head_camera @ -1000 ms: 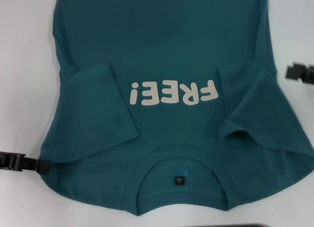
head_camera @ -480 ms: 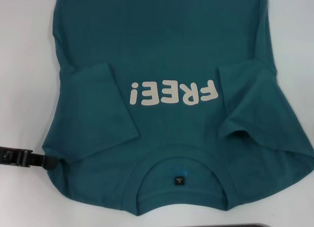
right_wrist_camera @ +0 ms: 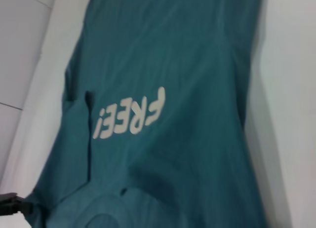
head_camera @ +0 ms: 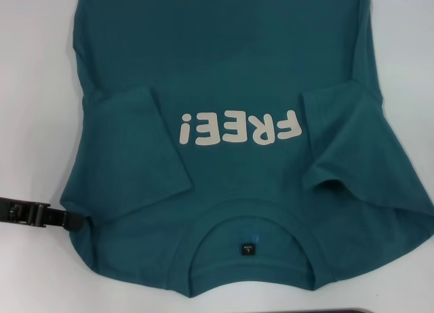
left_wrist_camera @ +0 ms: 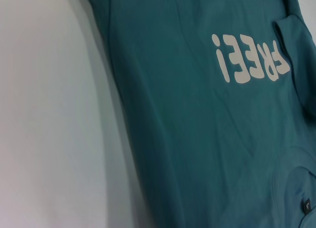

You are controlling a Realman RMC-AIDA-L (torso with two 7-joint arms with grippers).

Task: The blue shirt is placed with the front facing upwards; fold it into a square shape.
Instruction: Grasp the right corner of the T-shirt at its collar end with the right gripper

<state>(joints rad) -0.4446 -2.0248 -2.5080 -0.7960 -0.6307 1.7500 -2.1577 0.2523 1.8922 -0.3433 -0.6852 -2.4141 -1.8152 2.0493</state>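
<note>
Blue shirt [head_camera: 230, 89] flat, front up, sleeves folded inward

Blue shirt [head_camera: 230, 69]: matt soft cloth, smooth pale print; table [head_camera: 34, 89] smooth, white, slight sheen.

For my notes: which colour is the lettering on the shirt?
Pale off-white lettering on the blue shirt, clearest in the head view.

"FREE!" in pale letters on blue shirt [head_camera: 230, 69] chest; collar label [head_camera: 247, 248] print unreadable
</note>
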